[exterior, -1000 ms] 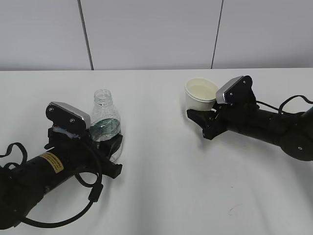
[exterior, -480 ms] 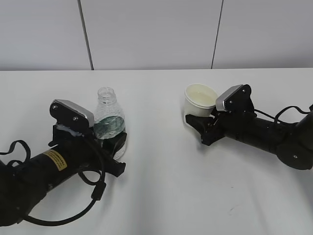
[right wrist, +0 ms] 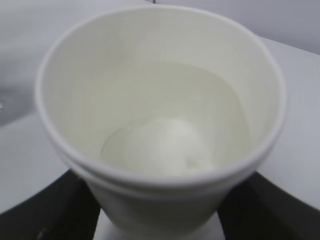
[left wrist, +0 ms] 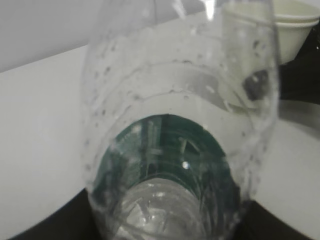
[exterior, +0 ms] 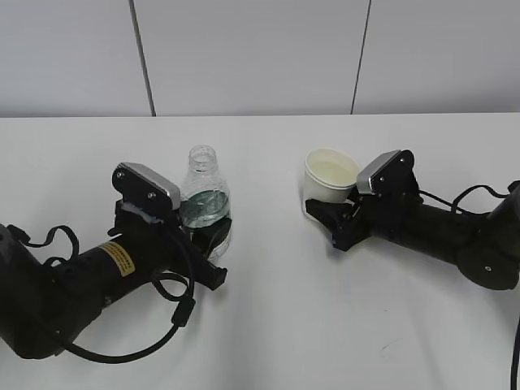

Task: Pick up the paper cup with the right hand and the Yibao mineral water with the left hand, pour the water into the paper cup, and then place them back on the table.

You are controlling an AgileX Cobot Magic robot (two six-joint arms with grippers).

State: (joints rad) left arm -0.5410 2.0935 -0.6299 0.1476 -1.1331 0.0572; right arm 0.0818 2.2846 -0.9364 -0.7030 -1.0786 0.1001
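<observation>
The Yibao mineral water bottle (exterior: 203, 193), clear with a dark green label and no cap, stands upright in my left gripper (exterior: 213, 237), which is shut round its lower part. In the left wrist view the bottle (left wrist: 175, 125) fills the frame, droplets on its wall, with black fingers (left wrist: 30, 225) at the lower corners. The white paper cup (exterior: 331, 175) is upright in my right gripper (exterior: 327, 214), shut on its lower wall. In the right wrist view the cup (right wrist: 160, 200) holds a good depth of clear water (right wrist: 160, 145). I cannot tell whether either base touches the table (exterior: 268, 325).
The cup also shows at the top right of the left wrist view (left wrist: 295, 25), a short way beyond the bottle. Black cables (exterior: 175, 313) loop from the left arm over the table. A grey panelled wall (exterior: 260, 57) runs behind the table's far edge.
My left gripper has carried the bottle to the right, toward the middle of the table. My right gripper has moved the cup slightly down and left. Both grips are unchanged.
</observation>
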